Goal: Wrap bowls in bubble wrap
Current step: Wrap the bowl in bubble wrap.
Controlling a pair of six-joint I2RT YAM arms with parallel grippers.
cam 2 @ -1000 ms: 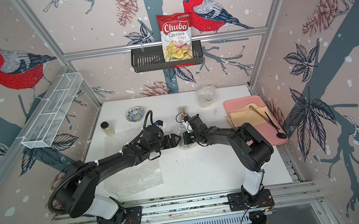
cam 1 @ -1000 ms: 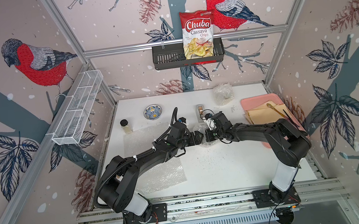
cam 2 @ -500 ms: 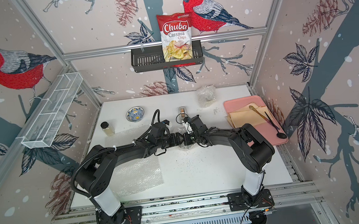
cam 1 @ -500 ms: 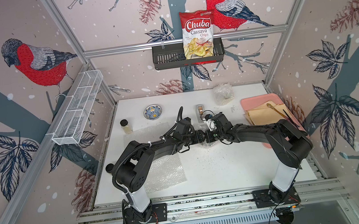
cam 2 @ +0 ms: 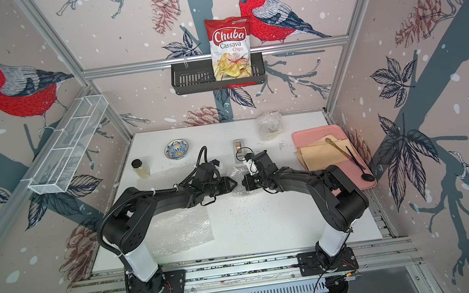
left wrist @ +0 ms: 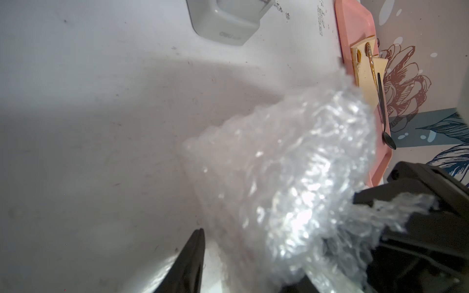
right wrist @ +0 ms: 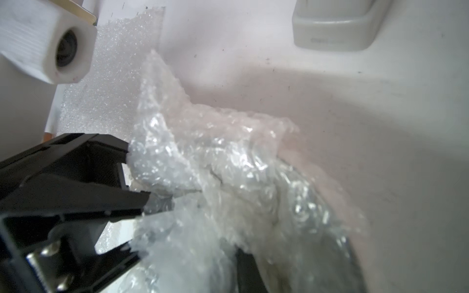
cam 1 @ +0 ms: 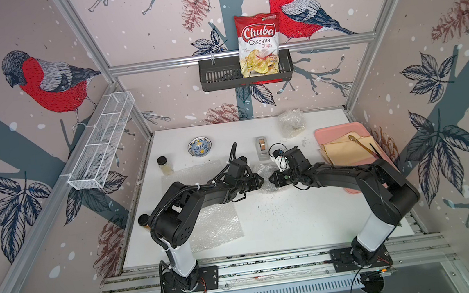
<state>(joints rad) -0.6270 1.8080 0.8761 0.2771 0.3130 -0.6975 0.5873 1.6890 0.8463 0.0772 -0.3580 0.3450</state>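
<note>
My left gripper (cam 1: 261, 180) sits at mid-table, tip to tip with the right gripper (cam 1: 270, 179). The crumpled bubble-wrap bundle (cam 1: 264, 169) lies between them on the white table (cam 1: 297, 221). In the right wrist view the left jaws stand part-way apart with a fold of wrap in the gap. I cannot tell whether they bite. In the left wrist view the right jaws are nearly together, with a tail of wrap pinched between them.

A flat sheet of bubble wrap (cam 1: 191, 174) lies under my left forearm. Towards the back are the tape dispenser (cam 1: 261, 148), the blue-and-yellow bowl (cam 1: 199, 146) standing bare, a small jar (cam 1: 164, 165) and another wrapped bundle (cam 1: 291, 122).

The pink tray (cam 1: 329, 132) sits at the table's right edge and holds tan paper (cam 1: 346, 151) and two spoons. My right arm overhangs its near corner. The near half of the table between the two bases is bare, speckled with dark flecks. Printed walls close three sides. The back wall has a black basket (cam 1: 218, 76) holding a chips bag (cam 1: 258, 44), and the left wall a white wire basket (cam 1: 102, 145).

Both wrist views are blurred. I cannot make out what is inside the bundle, and wrap hides most of each gripper's own fingers.
</note>
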